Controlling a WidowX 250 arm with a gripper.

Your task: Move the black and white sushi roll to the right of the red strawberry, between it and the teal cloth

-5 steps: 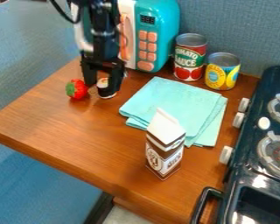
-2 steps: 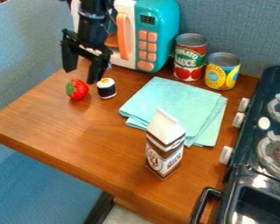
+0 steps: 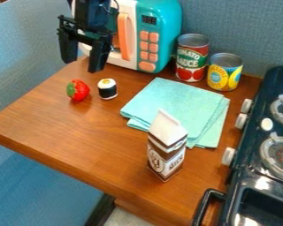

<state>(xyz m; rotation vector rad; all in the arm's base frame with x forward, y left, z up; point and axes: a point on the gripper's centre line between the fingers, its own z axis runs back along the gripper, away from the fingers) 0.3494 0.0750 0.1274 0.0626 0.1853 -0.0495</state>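
My gripper (image 3: pixel 81 67) hangs in the upper left with its two fingers apart and nothing between them. It is above the table's back left part, in front of the toy microwave. Below it a red strawberry (image 3: pixel 78 90) with a green top lies on the wood. Just right of the strawberry, a small sushi roll (image 3: pixel 107 89) with a black band and a white and yellow top stands upright. The gripper touches neither of them.
A teal microwave (image 3: pixel 160 33) stands behind, with a tomato sauce can (image 3: pixel 192 58) and a yellow can (image 3: pixel 225 72) beside it. A folded turquoise cloth (image 3: pixel 176 106) lies mid-table behind a milk carton (image 3: pixel 167 147). The stove (image 3: pixel 262 176) borders the table's right side.
The gripper was around the sushi roll, then moved up and left off it, its fingers now farther apart. The roll stays beside the strawberry, standing on the table.
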